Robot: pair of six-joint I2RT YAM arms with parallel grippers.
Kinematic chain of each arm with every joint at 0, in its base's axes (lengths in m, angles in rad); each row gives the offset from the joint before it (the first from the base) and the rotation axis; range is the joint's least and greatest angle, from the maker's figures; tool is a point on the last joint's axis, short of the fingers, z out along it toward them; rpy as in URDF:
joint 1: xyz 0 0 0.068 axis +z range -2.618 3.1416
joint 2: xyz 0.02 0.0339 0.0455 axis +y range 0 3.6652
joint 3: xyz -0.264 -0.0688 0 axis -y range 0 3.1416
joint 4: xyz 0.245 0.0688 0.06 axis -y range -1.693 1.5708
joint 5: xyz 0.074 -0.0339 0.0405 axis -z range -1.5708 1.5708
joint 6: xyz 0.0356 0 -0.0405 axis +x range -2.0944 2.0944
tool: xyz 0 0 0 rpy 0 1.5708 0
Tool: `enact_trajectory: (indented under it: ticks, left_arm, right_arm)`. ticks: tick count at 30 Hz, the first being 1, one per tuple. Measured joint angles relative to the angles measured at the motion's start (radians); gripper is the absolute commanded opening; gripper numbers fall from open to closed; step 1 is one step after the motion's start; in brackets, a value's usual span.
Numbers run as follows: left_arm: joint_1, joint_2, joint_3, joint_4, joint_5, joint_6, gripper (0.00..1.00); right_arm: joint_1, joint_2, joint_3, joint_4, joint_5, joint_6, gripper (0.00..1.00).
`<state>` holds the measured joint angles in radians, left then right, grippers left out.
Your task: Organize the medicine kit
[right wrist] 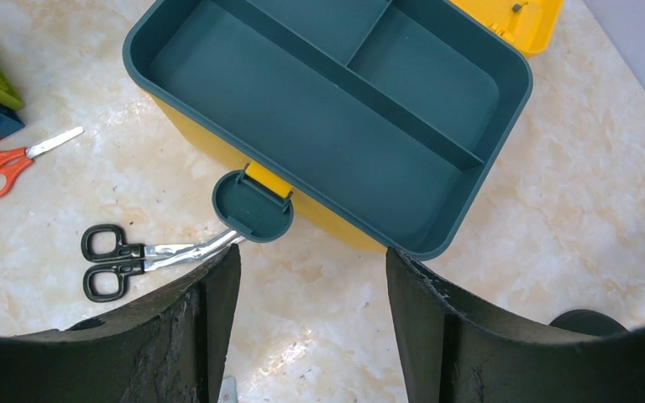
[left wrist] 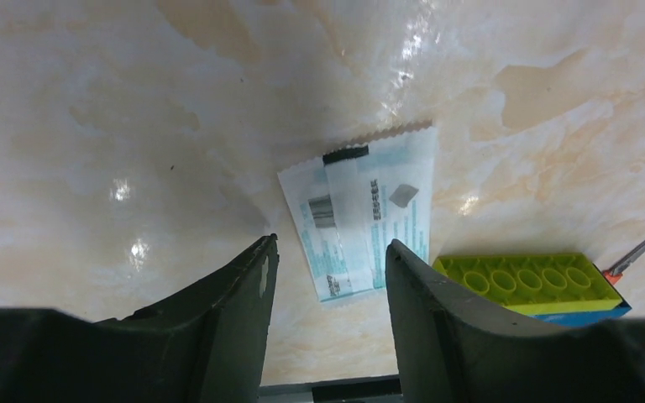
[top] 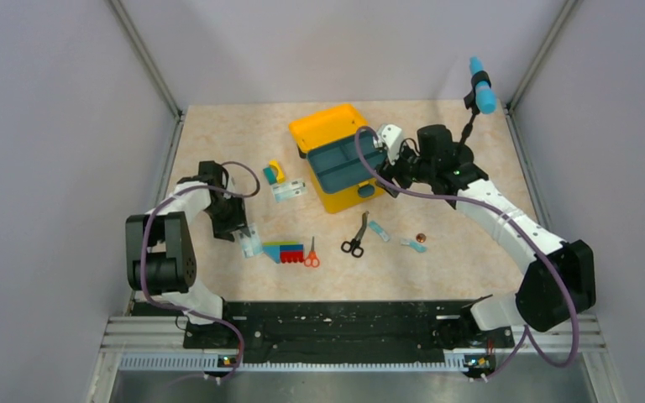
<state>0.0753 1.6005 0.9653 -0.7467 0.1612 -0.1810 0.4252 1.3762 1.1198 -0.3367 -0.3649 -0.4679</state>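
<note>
Both claws are spread and empty: a white sachet (left wrist: 371, 201) lies under the left claw (left wrist: 332, 245), the medicine kit (top: 329, 128) just ahead of the right claw (right wrist: 312, 252).

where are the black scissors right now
In the top view the black scissors lie mid-table, just below the medicine kit, with the orange scissors to their left.

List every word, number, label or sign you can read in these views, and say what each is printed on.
Nothing can be read in any view.
White packet: printed lines and a barcode-like patch, too blurred to read.
Medicine kit: no lettering visible.
Toy block: no lettering visible.
</note>
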Motion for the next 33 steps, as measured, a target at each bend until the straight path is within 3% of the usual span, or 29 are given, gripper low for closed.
enact_trajectory:
  ticks: [5, 10, 11, 17, 26, 28, 31, 33]
  left_arm:
    - [-0.001, 0.077, 0.036, 0.014, -0.020, -0.006, 0.41]
    - [-0.009, 0.123, 0.083, 0.015, -0.032, 0.005, 0.04]
    - [-0.010, 0.125, 0.084, 0.017, -0.031, 0.005, 0.00]
    - [-0.013, 0.127, 0.086, 0.024, -0.011, 0.009, 0.00]
    - [-0.014, 0.063, 0.140, 0.018, 0.143, 0.035, 0.00]
    - [-0.014, 0.033, 0.139, 0.015, 0.159, 0.045, 0.28]
    - [-0.021, -0.002, 0.118, 0.014, 0.158, 0.077, 0.60]
    - [-0.031, -0.007, 0.101, 0.002, 0.143, 0.111, 0.63]
  right_arm:
    - [0.000, 0.021, 0.000, 0.000, -0.006, 0.011, 0.63]
    - [0.000, 0.028, 0.000, 0.000, -0.014, 0.021, 0.63]
    - [0.000, 0.028, 0.000, 0.000, -0.014, 0.021, 0.63]
    - [0.000, 0.028, 0.000, 0.001, -0.014, 0.024, 0.63]
    - [0.000, 0.068, 0.010, 0.013, -0.024, 0.035, 0.63]
    - [0.000, 0.084, 0.016, 0.017, -0.027, 0.043, 0.63]
    - [0.000, 0.098, 0.025, 0.015, -0.033, 0.052, 0.63]
    - [0.000, 0.104, 0.034, 0.018, -0.040, 0.056, 0.63]
